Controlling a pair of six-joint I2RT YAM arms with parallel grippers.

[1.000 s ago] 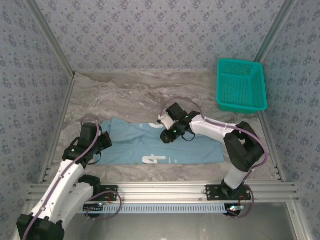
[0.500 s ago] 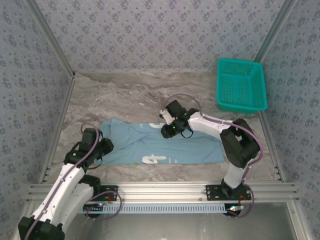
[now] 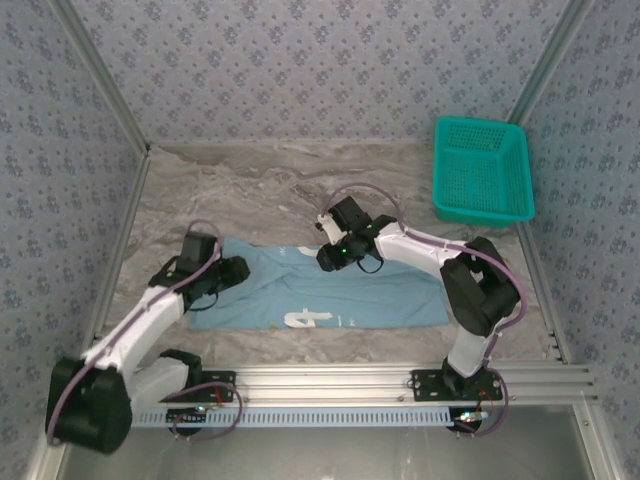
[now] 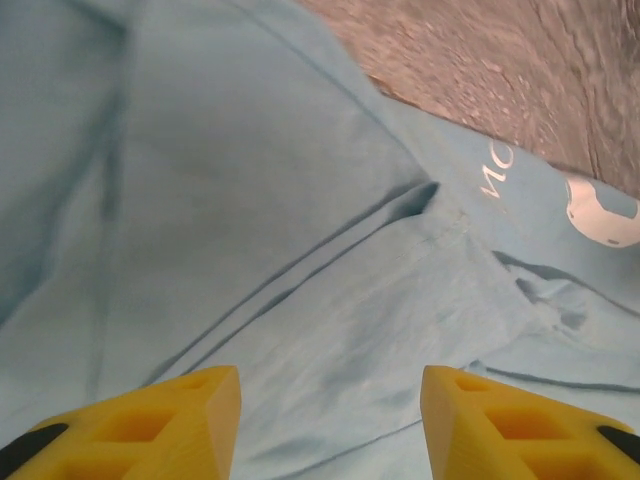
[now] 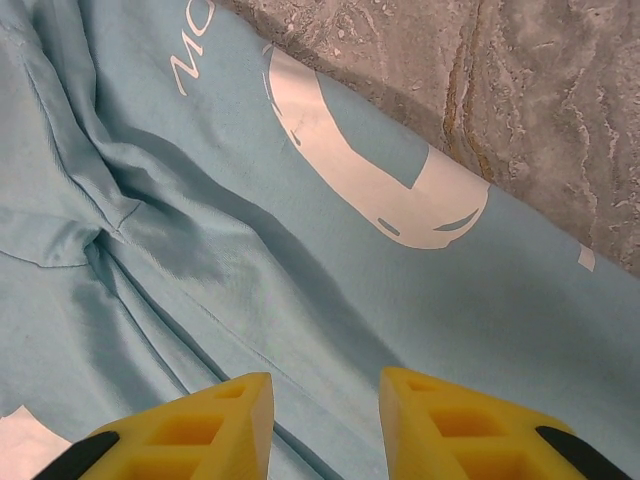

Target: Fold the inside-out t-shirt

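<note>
The light blue t-shirt [image 3: 330, 295] lies spread flat across the near half of the marbled table [image 3: 250, 180], with white lettering [image 3: 308, 319] by its front edge. A teal mesh basket [image 3: 482, 170] sits well apart in the far right corner. The left gripper [image 3: 232, 272] hovers over the shirt's left end, its yellow fingers [image 4: 180, 420] apart with nothing between them. The right gripper [image 3: 333, 257] hangs over the far edge, its fingers [image 5: 200, 425] parted by a narrower gap above bare fabric. The right arm hides part of that edge. Part of the shirt's white print [image 5: 20, 440] is cut off at the corner of the right wrist view. Whether either gripper touches the cloth cannot be told.
</note>
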